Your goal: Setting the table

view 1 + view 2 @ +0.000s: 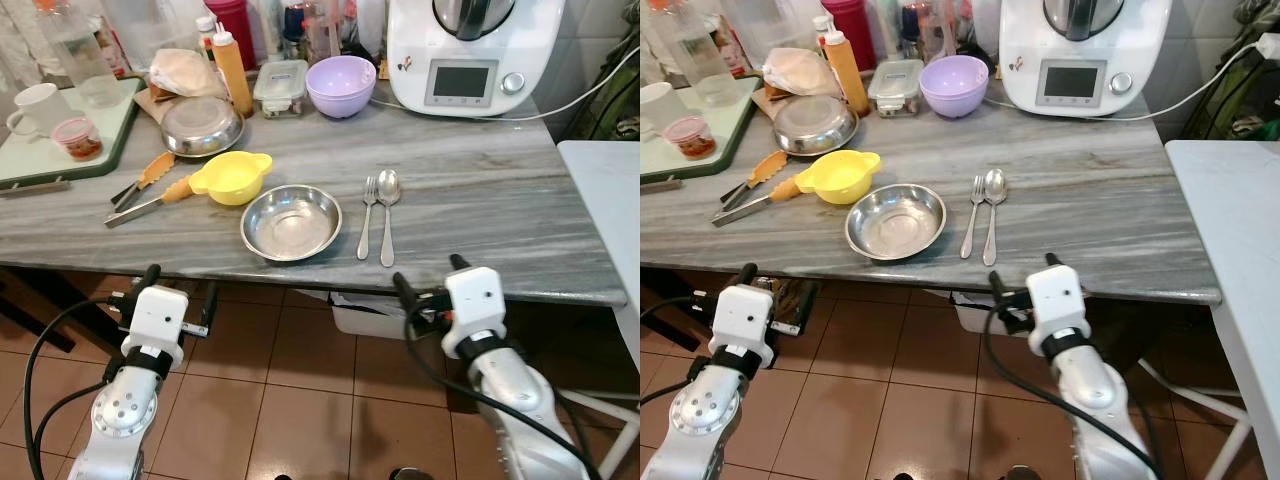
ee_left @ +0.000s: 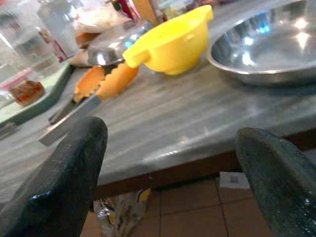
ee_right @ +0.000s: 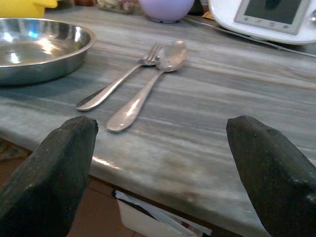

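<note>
Right hand (image 1: 425, 287), fingers wide, sits just above tabletop (image 1: 480, 215) height at front edge; spoon (image 1: 388, 215) lies just beyond, handle toward it.

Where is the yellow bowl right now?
The yellow bowl sits on the grey table, toward the robot's left, touching the orange-tipped tongs and just behind the empty steel bowl.

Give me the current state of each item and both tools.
Steel bowl: upright, empty.
Fork and spoon: flat, side by side.
Yellow bowl: upright.
Purple bowl: upright.
Left tool: open, holding nothing.
Right tool: open, holding nothing.
</note>
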You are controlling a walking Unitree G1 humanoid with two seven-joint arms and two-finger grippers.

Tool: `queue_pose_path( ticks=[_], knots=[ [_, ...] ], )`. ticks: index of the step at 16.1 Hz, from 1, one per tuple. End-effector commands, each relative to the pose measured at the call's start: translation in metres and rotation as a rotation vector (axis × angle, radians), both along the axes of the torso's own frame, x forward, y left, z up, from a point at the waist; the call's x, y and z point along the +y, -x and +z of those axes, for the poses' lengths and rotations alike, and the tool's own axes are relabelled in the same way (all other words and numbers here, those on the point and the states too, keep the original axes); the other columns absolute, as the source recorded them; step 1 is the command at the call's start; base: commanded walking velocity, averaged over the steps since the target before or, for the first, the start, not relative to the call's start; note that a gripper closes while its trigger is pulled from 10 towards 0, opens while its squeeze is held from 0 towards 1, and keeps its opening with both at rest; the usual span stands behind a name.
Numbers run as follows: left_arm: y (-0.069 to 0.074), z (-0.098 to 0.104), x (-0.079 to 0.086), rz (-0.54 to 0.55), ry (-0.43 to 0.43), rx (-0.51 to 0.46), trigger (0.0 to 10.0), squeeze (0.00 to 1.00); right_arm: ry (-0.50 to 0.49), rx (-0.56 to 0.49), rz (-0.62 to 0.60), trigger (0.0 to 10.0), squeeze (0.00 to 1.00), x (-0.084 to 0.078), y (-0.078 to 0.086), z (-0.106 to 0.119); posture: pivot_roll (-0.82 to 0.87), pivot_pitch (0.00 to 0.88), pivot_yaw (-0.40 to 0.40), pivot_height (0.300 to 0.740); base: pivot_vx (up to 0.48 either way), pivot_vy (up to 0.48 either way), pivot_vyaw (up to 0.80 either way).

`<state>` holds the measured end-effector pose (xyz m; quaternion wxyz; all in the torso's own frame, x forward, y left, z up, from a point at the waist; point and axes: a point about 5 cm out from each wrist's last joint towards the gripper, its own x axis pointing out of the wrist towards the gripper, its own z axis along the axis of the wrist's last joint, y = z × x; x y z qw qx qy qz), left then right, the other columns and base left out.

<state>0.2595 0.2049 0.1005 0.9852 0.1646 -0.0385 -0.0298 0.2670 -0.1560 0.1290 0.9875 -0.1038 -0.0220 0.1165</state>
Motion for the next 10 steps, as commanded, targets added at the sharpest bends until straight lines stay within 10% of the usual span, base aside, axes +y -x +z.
queue_pose_path(
  ticks=[1, 10],
  knots=[
    [0.000, -0.001, 0.005, 0.037, 0.002, -0.009, 10.0, 0.00, 0.003, -0.009, -0.008, 10.0, 1.00, -0.007, 0.000, 0.003, -0.26, 0.130, 0.126, 0.740, 0.000, 0.000, 0.00],
    [-0.003, 0.010, 0.027, 0.108, -0.038, -0.046, 10.0, 0.00, 0.004, 0.001, -0.081, 10.0, 1.00, -0.024, -0.003, 0.000, -0.23, 0.107, 0.116, 0.740, 0.000, 0.000, 0.00]
  ],
)
